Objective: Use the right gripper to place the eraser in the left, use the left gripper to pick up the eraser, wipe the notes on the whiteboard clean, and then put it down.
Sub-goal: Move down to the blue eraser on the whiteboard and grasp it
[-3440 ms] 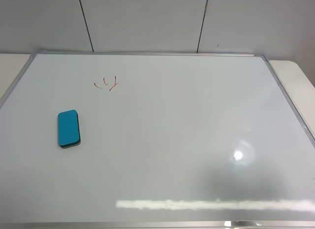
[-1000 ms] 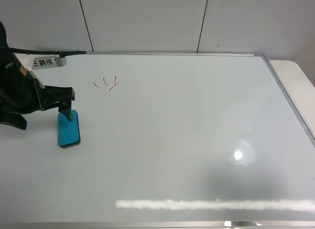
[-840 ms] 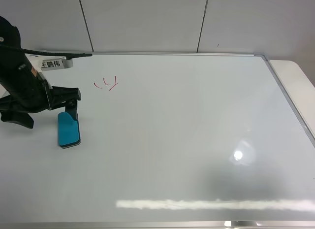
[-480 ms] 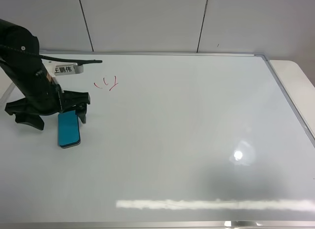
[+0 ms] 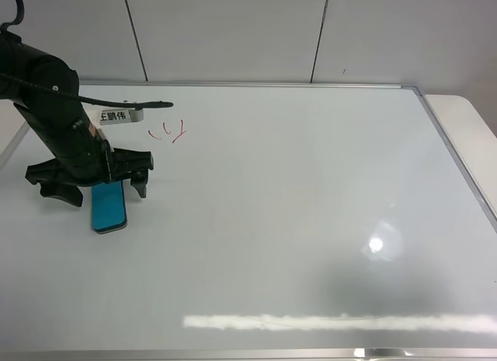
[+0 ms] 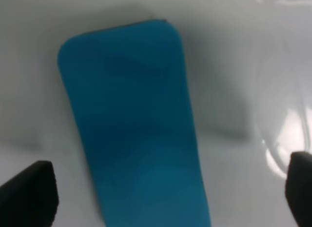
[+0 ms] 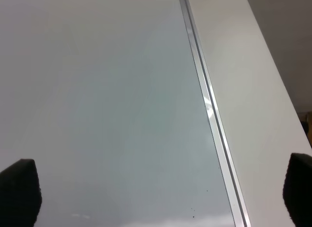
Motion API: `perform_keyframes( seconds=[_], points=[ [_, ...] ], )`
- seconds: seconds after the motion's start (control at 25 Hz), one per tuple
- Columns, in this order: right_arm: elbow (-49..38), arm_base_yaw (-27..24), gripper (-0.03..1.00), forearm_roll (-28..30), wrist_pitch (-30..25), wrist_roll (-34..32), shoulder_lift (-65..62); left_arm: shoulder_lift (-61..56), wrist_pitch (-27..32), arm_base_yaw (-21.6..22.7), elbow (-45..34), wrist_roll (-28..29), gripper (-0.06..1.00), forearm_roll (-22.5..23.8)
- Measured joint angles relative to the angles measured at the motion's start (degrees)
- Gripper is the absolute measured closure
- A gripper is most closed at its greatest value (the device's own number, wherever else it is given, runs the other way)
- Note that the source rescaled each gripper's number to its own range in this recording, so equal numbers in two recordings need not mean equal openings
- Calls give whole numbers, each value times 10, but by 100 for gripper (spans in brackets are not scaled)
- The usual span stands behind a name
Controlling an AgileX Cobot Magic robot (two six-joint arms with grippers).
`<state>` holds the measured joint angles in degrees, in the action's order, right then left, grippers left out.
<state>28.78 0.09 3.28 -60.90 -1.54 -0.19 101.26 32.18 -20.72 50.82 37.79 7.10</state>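
The teal-blue eraser (image 5: 108, 212) lies flat on the whiteboard (image 5: 311, 182) at its left side. My left gripper (image 5: 107, 189) hangs open over the eraser's far end, one finger on each side. In the left wrist view the eraser (image 6: 131, 119) fills the middle, and the fingertips (image 6: 27, 193) stand well clear of its long sides. The red notes (image 5: 168, 132) are a small scribble just beyond and right of the left gripper. My right gripper (image 7: 158, 193) is open and holds nothing, over the whiteboard (image 7: 97, 90) near its silver frame (image 7: 209, 114). It does not show in the high view.
A white name tag (image 5: 116, 115) on a black cable sticks out from the left arm above the notes. A beige table (image 5: 458, 120) borders the board on the right. A grey panelled wall (image 5: 233, 35) rises behind.
The left arm came in from the left and moved right over the eraser; its open fingers now straddle the far end. The eraser has not moved.
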Motion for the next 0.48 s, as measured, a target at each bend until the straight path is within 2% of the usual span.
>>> perform_keyframes(
  seconds=[0.48],
  points=[
    [0,0,-3,0,0,0,0,25,-8,11,0,0,7,2]
  ],
)
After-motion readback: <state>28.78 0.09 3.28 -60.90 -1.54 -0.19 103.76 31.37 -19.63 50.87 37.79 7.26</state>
